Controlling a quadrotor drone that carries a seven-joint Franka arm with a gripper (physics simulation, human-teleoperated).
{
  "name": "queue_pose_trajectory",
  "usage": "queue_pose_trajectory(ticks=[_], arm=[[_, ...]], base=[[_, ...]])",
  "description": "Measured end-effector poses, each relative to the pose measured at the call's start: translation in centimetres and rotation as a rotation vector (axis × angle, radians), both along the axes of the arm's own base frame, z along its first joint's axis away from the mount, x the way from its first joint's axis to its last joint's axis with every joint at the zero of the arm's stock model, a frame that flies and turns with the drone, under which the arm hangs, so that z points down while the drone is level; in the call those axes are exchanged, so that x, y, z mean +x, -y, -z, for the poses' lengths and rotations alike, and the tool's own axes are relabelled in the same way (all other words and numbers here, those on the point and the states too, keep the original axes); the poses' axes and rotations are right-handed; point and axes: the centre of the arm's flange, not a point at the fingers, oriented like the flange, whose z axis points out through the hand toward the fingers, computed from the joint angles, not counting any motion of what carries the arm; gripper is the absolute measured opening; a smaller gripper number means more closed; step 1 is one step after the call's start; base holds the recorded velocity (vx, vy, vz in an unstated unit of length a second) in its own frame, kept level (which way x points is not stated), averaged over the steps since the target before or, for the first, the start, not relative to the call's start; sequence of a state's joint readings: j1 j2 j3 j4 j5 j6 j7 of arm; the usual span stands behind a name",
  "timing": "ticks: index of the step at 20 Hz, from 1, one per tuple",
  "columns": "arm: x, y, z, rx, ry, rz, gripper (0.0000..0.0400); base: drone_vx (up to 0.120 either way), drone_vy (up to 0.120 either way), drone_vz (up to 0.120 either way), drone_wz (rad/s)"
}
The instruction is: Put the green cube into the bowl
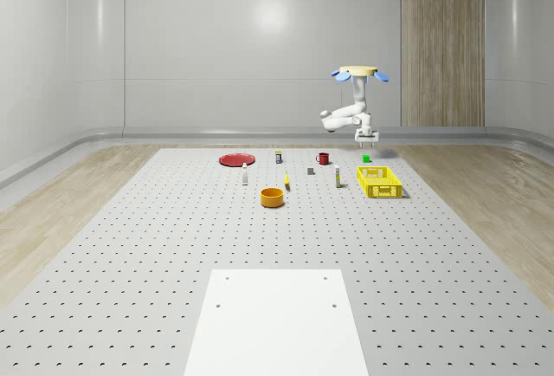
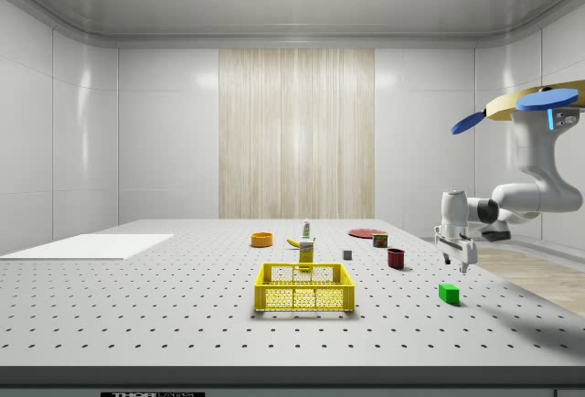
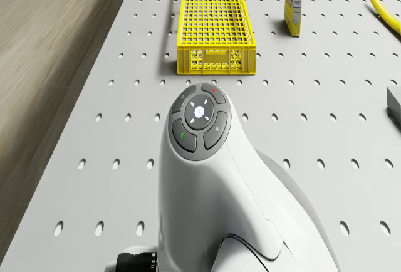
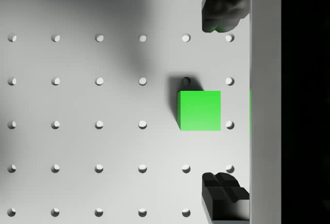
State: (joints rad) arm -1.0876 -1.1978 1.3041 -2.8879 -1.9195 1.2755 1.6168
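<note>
Drone hovers above the desk [image 1: 130, 246]; its open claw [image 4: 221, 100] hangs over the green cube [image 4: 199, 110], seemingly slightly off-centre toward nine o'clock, so descending may clip it.

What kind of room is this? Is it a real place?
Probably a pretend robot test lab, drawn by a computer. A huge table dotted with holes fills a bare white room, small things like a yellow basket and an orange bowl sit on it, and a drone hovers above.
</note>
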Motion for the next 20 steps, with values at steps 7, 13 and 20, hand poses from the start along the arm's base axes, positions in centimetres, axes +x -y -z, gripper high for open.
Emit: queue_pose_trajectory(ticks=[7, 13, 20], arm=[[0.0, 0.0, 0.0, 0.0, 0.0, 0.0, 0.04], [0.0, 0.0, -0.6, 0.0, 0.0, 0.0, 0.04], [0.2, 0.0, -2.6, 0.0, 0.0, 0.0, 0.04]], base=[[0.029, -0.017, -0.12, 0.0], [0.0, 0.0, -0.053, 0.0], [0.0, 0.0, 0.0, 0.0]])
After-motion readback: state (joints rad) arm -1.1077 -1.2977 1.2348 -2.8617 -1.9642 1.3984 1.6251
